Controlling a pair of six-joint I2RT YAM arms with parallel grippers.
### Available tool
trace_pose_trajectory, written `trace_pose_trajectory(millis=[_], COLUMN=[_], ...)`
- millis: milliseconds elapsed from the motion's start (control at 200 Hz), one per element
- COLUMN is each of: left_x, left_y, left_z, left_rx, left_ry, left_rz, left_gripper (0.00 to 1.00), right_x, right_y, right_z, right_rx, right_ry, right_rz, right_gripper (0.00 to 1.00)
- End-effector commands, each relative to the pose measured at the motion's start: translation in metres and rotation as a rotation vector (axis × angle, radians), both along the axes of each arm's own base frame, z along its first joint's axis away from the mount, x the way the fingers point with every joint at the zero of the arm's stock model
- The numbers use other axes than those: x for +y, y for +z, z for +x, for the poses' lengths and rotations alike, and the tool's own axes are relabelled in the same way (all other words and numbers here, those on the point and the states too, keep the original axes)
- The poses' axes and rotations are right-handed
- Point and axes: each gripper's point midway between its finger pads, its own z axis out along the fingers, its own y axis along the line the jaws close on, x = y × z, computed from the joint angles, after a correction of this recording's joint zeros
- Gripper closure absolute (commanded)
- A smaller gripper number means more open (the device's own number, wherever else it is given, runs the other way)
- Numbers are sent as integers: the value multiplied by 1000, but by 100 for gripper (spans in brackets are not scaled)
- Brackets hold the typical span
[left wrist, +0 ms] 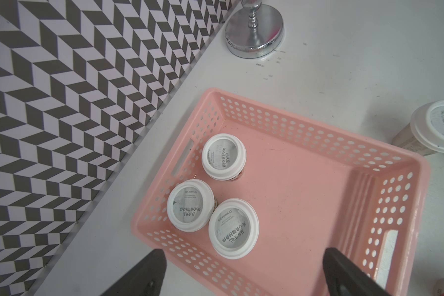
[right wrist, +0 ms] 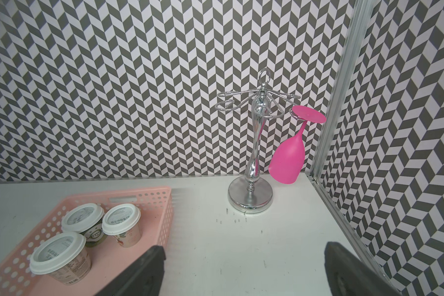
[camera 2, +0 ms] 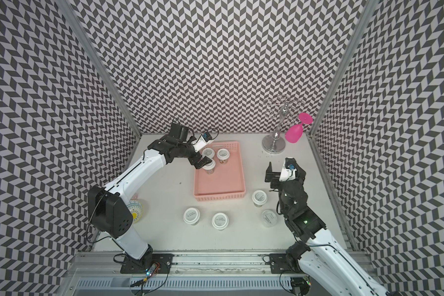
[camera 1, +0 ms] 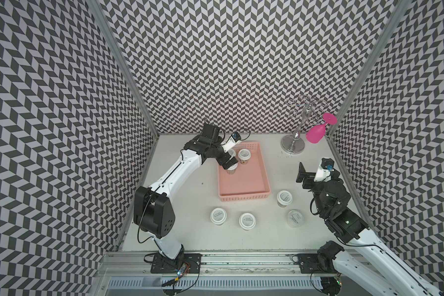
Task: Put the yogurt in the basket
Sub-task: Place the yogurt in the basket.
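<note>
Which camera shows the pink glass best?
The right wrist view: there the pink glass is big and whole, hanging upside down from the silver rack. Both top views show it small, in the far corner. The left wrist view misses it, showing only the rack's base.

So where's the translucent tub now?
In both top views the translucent tub stands on the table, right side, by the right arm, just nearer the robot than another tub.

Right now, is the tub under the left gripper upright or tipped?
Upright. The yogurt tub stands lid-up on the basket floor; the left gripper is open above it.
</note>
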Motion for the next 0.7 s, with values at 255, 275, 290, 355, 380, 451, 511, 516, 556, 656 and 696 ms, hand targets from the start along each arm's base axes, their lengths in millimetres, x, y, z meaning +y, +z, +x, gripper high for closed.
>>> trace_pose_trajectory(millis=[255,275,290,355,380,451,511,516,556,656,696], left_x=[27,27,29,33,35,48,60,60,69,82,86], left_y=[51,50,49,50,49,46,43,43,40,37,33], left_z=[12,11,11,9,8,12,15,15,17,17,17], left_rx=[-145,-139,-135,-130,-131,-131,-122,-122,-112,-92,-84], left_ry=[277,283,288,303,309,357,400,401,427,455,459], left_rz=[-268,-274,-277,-288,-291,-305,-337,-339,-358,-400,-409], left_gripper=[0,0,0,0,0,0,0,0,0,0,0], right_x=[19,20,20,21,22,28,31,32,34,42,47], right_y=[3,3,3,2,2,1,2,1,0,-1,-1], right_z=[2,2,2,2,3,3,3,3,4,5,5], right_rx=[-17,-19,-18,-18,-17,-11,-8,-7,-2,10,16], right_ry=[100,102,102,107,113,145,163,165,174,210,234], right_rz=[33,34,33,34,34,37,40,40,41,41,42], right_gripper=[0,1,1,1,0,1,0,0,1,0,0])
